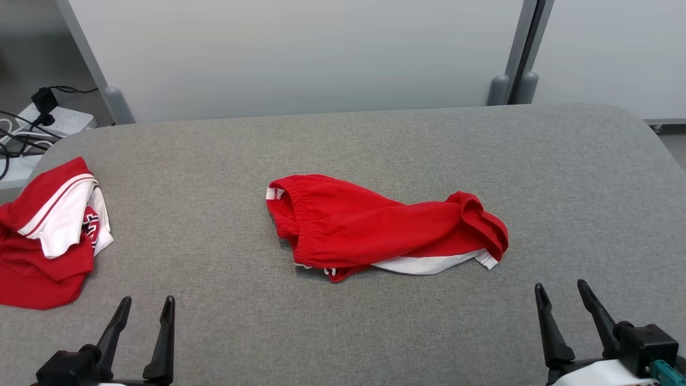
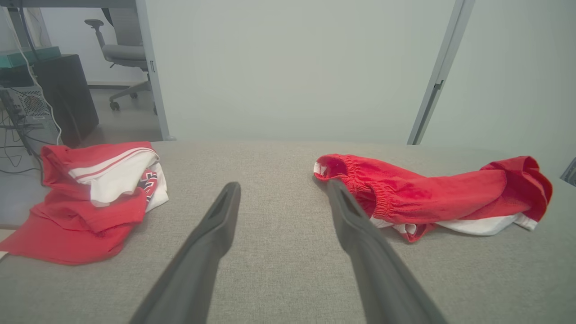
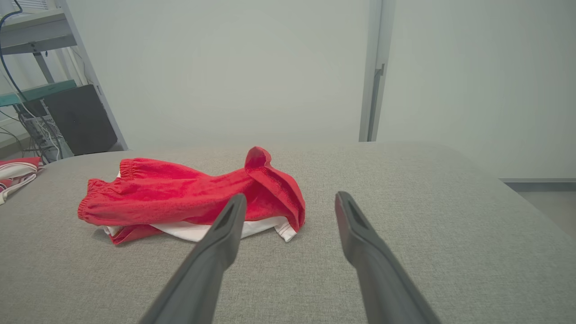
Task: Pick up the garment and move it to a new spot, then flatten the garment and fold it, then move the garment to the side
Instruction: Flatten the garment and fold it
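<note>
Fingers spread, garment ahead, well apart.

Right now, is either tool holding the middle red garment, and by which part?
Nothing is held: the left tool and right tool are both open, apart from the red garment lying on the table.

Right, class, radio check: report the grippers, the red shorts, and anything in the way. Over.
Left gripper open, empty. Right gripper open, empty. Red shorts crumpled at table centre, untouched. Second garment far left, apart from shorts.
</note>
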